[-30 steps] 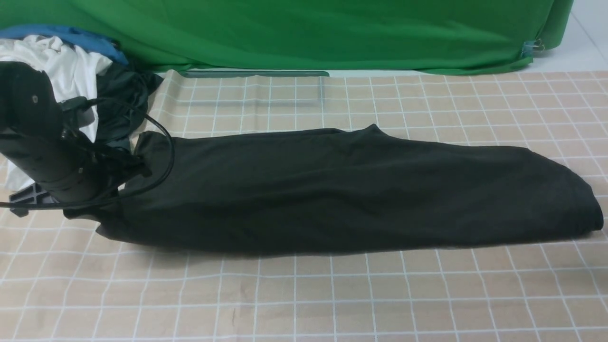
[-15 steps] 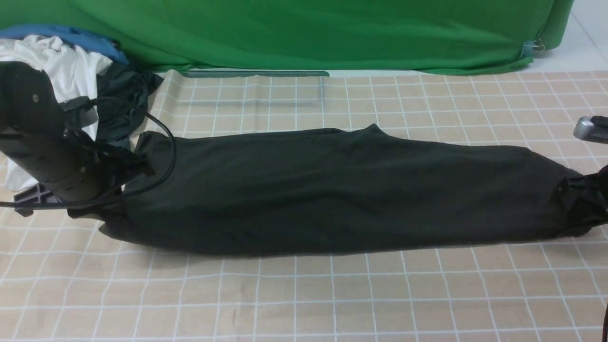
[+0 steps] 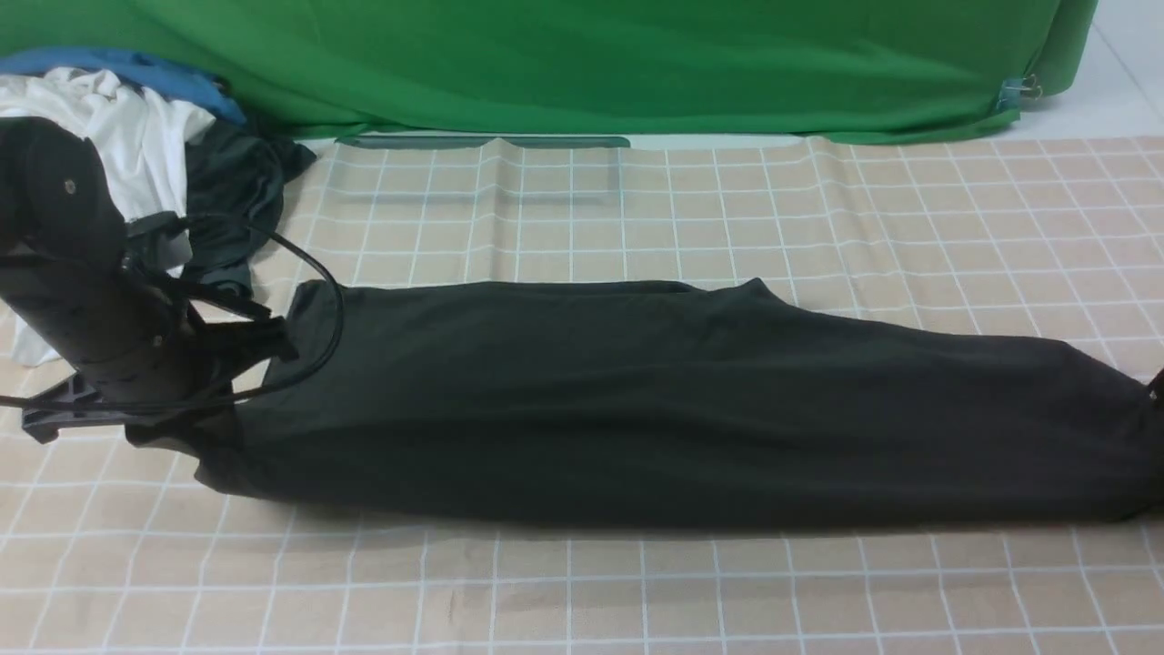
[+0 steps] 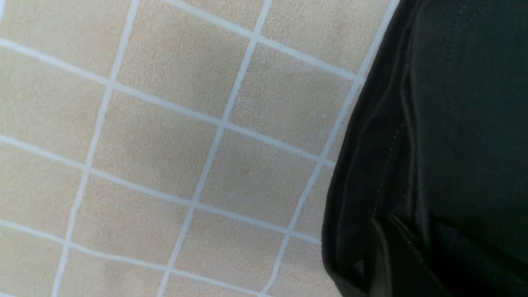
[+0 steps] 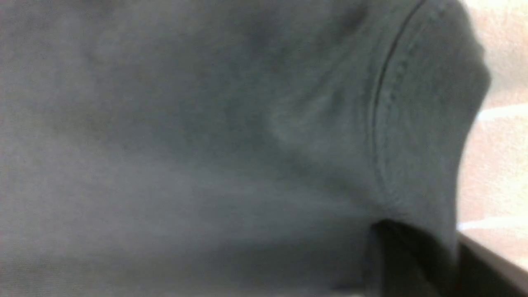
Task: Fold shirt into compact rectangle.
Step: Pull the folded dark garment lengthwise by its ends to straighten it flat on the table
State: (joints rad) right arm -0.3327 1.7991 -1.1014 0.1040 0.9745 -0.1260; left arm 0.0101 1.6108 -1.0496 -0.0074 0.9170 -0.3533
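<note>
front view: the shirt (image 3: 637, 400) lies as one long black band across the checked mat (image 3: 582, 591). it runs from my left arm (image 3: 86, 291) to the right edge of the picture, well short of the green backdrop (image 3: 582, 64). its far edge has a small peak right of centre. the left end sits under the arm's wrist, where black on black hides the tips from me. the right end narrows to a point at the right claw (image 3: 1157, 387), which shows only as a sliver at the frame edge. behind the left arm there's a pile (image 3: 155, 136) of white, blue and dark clothes, near the shirt's far left corner.

left wrist view: the left claw (image 4: 412, 264) is all but closed and pinches the shirt's stitched hem. one finger (image 4: 381, 264) shows a pale edge pressed against the folded layers. the shirt edge beside it is held up off the mat.

right wrist view: blurred. the shirt fills nearly the whole picture, with a curved stitched seam, and a strip of mat shows at one side. fabric hangs over a dark finger (image 5: 412, 264). i can't see the gap between the jaws. from the taper in front and the fabric drawn over this finger, i read the right claw as clamped on the shirt's end.
</note>
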